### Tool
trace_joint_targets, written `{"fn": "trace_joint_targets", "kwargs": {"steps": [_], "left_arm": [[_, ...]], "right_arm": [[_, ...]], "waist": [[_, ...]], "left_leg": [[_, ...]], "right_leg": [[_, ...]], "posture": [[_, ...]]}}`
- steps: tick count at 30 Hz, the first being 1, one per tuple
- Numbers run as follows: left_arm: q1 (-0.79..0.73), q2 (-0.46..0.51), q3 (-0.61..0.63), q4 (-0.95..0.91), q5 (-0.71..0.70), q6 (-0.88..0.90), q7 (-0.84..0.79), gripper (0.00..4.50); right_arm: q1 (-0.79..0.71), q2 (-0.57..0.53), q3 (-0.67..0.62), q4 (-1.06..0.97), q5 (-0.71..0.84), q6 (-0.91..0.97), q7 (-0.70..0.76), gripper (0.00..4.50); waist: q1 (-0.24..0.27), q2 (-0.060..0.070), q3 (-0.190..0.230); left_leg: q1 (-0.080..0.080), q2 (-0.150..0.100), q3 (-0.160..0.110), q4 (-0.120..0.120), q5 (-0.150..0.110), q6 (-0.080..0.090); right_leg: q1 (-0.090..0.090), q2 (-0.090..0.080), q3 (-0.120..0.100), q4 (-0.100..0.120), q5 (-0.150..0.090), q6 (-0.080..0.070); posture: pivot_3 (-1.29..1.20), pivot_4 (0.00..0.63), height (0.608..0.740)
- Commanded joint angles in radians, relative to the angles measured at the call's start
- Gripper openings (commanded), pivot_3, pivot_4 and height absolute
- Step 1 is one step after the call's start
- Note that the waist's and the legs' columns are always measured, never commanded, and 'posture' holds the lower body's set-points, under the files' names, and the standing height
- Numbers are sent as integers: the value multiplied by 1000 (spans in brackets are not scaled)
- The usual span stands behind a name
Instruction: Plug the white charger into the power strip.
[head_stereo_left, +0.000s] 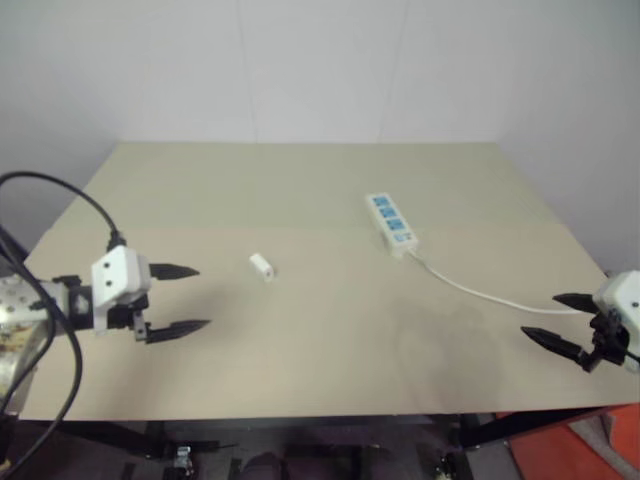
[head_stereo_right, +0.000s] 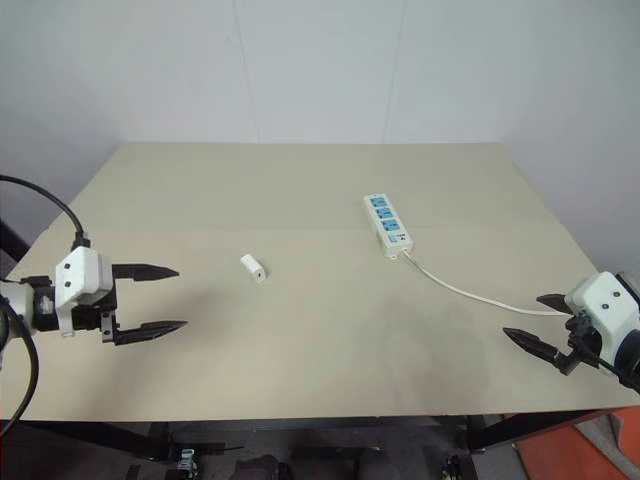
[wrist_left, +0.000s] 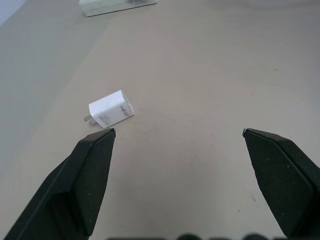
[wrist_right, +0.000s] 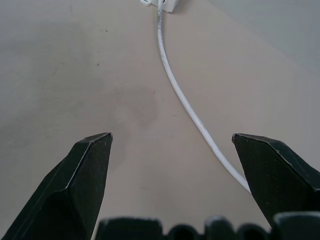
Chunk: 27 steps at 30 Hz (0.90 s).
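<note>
The white charger (head_stereo_left: 262, 266) lies on its side near the middle of the beige table (head_stereo_left: 300, 190); its prongs show in the left wrist view (wrist_left: 111, 109). The power strip (head_stereo_left: 391, 221), white with three blue socket faces, lies right of centre, and its thin cord (head_stereo_left: 480, 290) trails toward the table's right edge. My left gripper (head_stereo_left: 180, 298) hovers open at the left, a short way from the charger, nothing between its fingers (wrist_left: 92, 170). My right gripper (head_stereo_left: 560, 318) hangs open at the right edge, just beside the cord (wrist_right: 177, 85).
A black cable (head_stereo_left: 70, 200) loops over my left arm at the table's left edge. A pale wall (head_stereo_left: 320, 60) rises behind the table. An orange object (head_stereo_left: 590, 445) sits below the front right corner.
</note>
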Motion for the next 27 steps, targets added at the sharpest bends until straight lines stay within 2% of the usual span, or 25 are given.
{"fn": "trace_joint_targets", "kwargs": {"steps": [1, 12, 15, 18, 22, 27], "left_arm": [[-15, 18, 11, -10, -6, 1, 4, 4461], [-27, 14, -9, -4, -5, -3, 3, 4461], [-54, 8, -25, 8, 2, -11, 9, 4461], [-84, -4, -58, 20, 12, -16, 15, 4461], [-137, -22, -118, 41, 41, -24, 16, 4461], [-212, -70, -177, 68, 67, -43, 37, 4461]], "right_arm": [[-8, 5, -36, 1, 8, -33, 2, 4500], [29, 13, -63, -7, 20, -50, 26, 4500], [-35, 34, -21, 6, 33, -43, 0, 4500], [-139, 65, 78, 49, 3, -60, -19, 4500], [-377, 162, 247, 196, -71, -68, -94, 4500], [-666, 332, 393, 511, -188, -127, -216, 4500]], "waist": [[0, 0, 0], [1, 0, 0], [0, 0, 0], [-7, -1, 0], [-14, -2, 0], [-21, -2, 0]], "left_leg": [[0, 0, 0, 0, 0, 0], [0, 0, 0, 0, 0, 0], [0, 0, 0, 0, 0, 0], [1, 0, 0, 0, 0, 0], [2, 0, 0, 0, 0, 0], [0, 0, 1, 0, 0, 0]], "right_leg": [[0, 0, 0, 0, 0, 0], [0, 0, 0, 0, 0, 0], [0, 0, 0, 0, -1, 1], [1, 1, 2, 0, -2, 3], [0, 1, 4, 0, -1, 2], [-2, 1, 4, 0, 1, -2]], "posture": [[0, 150, 740], [0, 150, 740], [0, 150, 740], [0, 150, 740], [0, 150, 740], [0, 150, 740]]}}
